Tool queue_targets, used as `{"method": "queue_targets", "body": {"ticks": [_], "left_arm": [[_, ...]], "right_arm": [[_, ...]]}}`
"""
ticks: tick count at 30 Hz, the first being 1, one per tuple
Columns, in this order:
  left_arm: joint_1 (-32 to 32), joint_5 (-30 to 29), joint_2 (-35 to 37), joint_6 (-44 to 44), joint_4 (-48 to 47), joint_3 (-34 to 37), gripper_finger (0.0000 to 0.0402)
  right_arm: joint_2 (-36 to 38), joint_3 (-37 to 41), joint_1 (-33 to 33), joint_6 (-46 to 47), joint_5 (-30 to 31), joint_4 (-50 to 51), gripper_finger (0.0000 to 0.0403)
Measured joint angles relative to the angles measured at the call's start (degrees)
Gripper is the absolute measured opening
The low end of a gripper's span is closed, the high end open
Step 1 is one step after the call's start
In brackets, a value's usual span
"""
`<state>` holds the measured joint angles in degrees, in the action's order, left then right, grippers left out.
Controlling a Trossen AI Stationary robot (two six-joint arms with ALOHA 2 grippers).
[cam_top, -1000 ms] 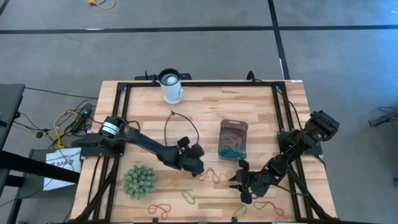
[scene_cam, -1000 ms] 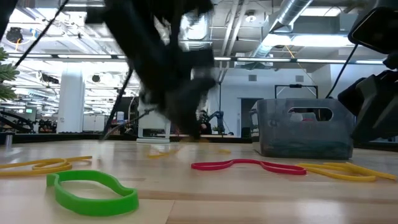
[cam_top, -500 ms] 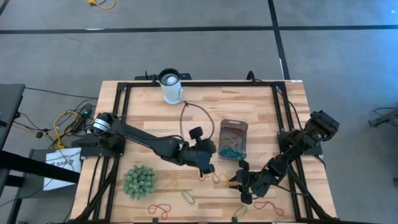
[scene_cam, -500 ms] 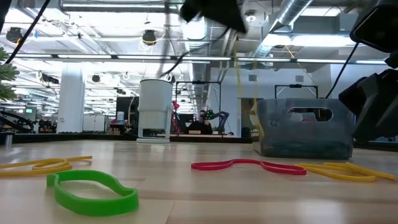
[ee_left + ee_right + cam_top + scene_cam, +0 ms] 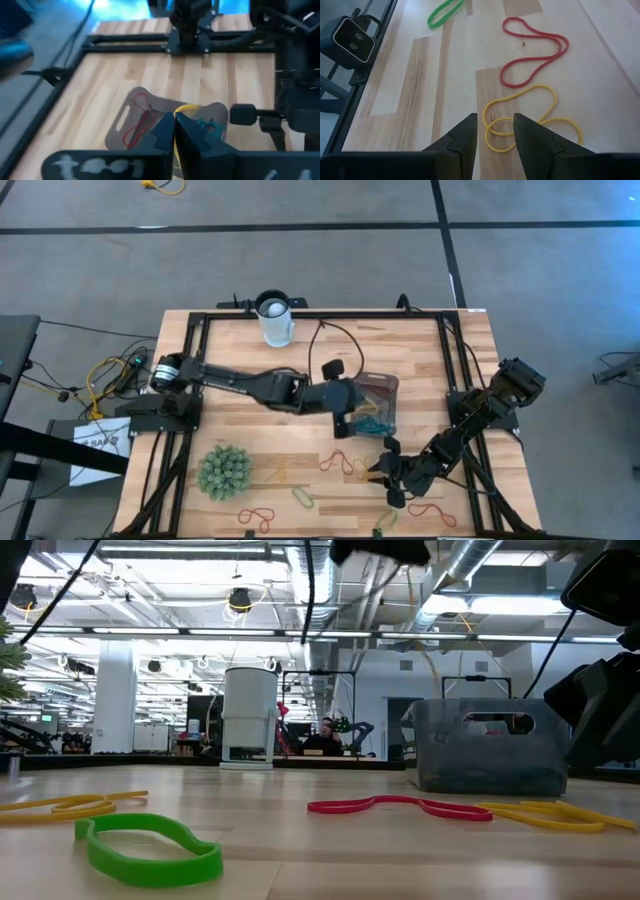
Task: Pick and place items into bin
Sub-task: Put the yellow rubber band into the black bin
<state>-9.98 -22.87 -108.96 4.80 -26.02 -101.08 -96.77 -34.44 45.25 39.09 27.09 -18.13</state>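
The bin (image 5: pixel 377 402) is a clear, grey-tinted tub on the table's right half; red, yellow and blue-green loops lie in it. My left gripper (image 5: pixel 343 420) hovers over its left rim, shut on a yellow loop (image 5: pixel 186 107), with the bin (image 5: pixel 131 116) below the fingers. In the low view the loop (image 5: pixel 406 600) hangs as a thin line above the bin (image 5: pixel 490 745). My right gripper (image 5: pixel 495 131) is open, low near the table's near edge, just short of a yellow loop (image 5: pixel 520 117) that lies flat. Red (image 5: pixel 335 462), yellow (image 5: pixel 276 475) and green (image 5: pixel 302 498) loops lie loose on the table. My left gripper pinches the yellow loop between its two fingers at the loop's upper bend (image 5: pixel 178 111), coming from above and slanting down. The loop is lifted clear of the table and hangs slack below the fingers over the bin.
A green spiky ball (image 5: pixel 224 470) sits near the near-left corner and a white cup (image 5: pixel 275 320) at the far edge. More loops lie along the near edge: red (image 5: pixel 255 515), red (image 5: pixel 430 512), green (image 5: pixel 385 520). A black frame rims the table.
My left gripper has risen from the table near the red loop and swung right and toward the far edge to the bin's left rim, carrying the yellow loop lifted clear. My right arm has kept still.
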Motion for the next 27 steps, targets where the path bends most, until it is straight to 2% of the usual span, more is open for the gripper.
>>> {"method": "queue_targets", "body": {"ticks": [6,9,16,21,27], "left_arm": [[3.3,7.4,-4.6,-1.3,4.0,-0.1,0.0],[4.1,9.2,-7.4,-2.2,5.0,0.0,0.0],[5.8,4.2,-14.7,-1.5,5.5,0.1,0.0],[6.9,6.4,-17.8,-0.7,8.0,0.1,0.0],[8.3,7.2,-17.9,1.0,7.6,0.0,0.0]], "right_arm": [[0.0,0.0,0.0,0.0,0.0,0.1,0.012],[0.0,0.0,0.0,0.1,0.0,0.3,0.012],[-0.1,0.0,0.0,2.9,-0.1,1.8,0.012],[-0.1,0.0,0.0,3.0,-0.1,1.8,0.012],[-0.1,0.0,0.0,3.0,-0.1,2.2,0.012]]}}
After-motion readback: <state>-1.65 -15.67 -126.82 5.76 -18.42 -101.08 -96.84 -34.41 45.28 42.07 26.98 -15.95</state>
